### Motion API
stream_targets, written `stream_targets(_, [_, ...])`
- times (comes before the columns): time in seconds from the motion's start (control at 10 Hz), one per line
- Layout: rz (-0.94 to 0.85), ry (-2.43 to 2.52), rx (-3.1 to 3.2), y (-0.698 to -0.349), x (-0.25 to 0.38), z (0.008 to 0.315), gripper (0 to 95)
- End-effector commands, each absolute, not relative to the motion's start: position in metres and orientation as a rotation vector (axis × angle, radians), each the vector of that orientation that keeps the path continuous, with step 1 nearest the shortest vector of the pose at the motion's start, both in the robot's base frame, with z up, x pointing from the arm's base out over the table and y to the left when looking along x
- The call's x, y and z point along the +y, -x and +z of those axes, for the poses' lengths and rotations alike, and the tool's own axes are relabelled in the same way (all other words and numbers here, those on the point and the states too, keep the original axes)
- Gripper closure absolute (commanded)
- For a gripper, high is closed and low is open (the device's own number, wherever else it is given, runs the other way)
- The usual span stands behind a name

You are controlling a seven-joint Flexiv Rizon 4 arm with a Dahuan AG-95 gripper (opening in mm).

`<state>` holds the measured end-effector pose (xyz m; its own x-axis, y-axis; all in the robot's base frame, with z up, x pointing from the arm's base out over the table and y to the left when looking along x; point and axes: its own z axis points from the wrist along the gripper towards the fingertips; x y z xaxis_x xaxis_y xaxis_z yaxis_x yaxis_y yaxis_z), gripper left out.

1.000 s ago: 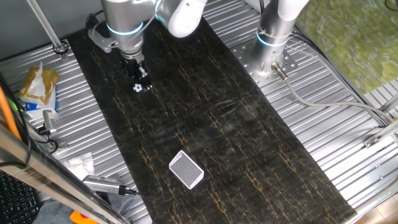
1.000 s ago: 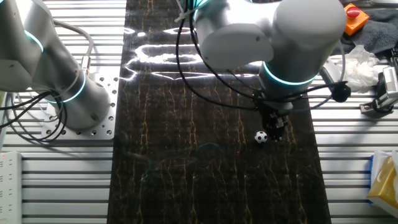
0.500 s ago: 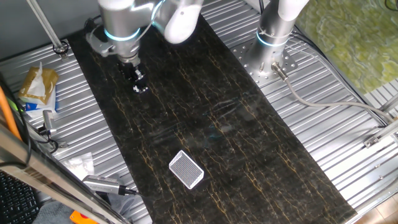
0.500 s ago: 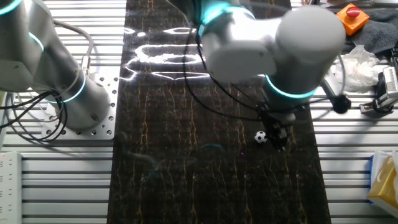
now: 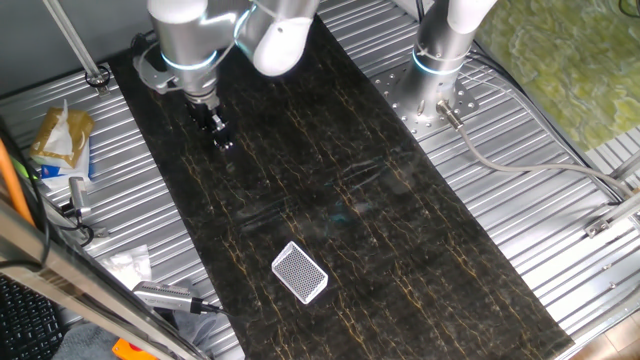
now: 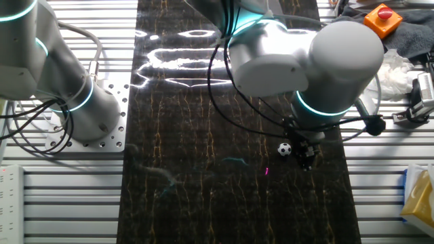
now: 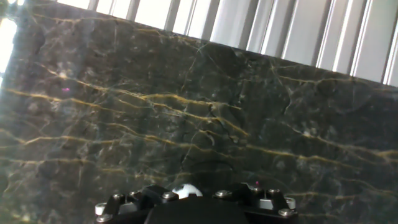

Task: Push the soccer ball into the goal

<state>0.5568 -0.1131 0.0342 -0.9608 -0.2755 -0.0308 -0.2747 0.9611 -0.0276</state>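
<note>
The soccer ball (image 6: pixel 285 148) is a tiny white ball with black patches, resting on the dark marbled mat (image 5: pixel 340 200). In the other fixed view my gripper hides it. My gripper (image 6: pixel 306 157) stands close beside the ball, its dark fingers (image 5: pixel 216 130) held wide apart with nothing between them. In the hand view only the top of the ball (image 7: pixel 185 189) peeks over the gripper's body. The goal (image 5: pixel 299 271), a small white-framed box with grey mesh, lies far along the mat, well apart from the ball.
A second robot arm's base (image 5: pixel 438 70) stands on the ribbed metal table beside the mat. Paper scraps (image 5: pixel 128 264), a yellow-and-blue packet (image 5: pixel 58 140) and tools lie off the mat's left side. An orange button box (image 6: pixel 384 19) sits at one corner.
My gripper has shifted a short way on the same side of the ball, away from the goal. The ball has stayed in place.
</note>
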Motion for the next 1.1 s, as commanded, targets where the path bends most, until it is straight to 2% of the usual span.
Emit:
stream_targets(0.1, [0.053, 0.449, 3.069, -0.559, -0.111, 0.033, 0.0])
stream_targets(1.1, [0.142, 0.392, 3.076, -0.539, -0.103, 0.019, 0.0])
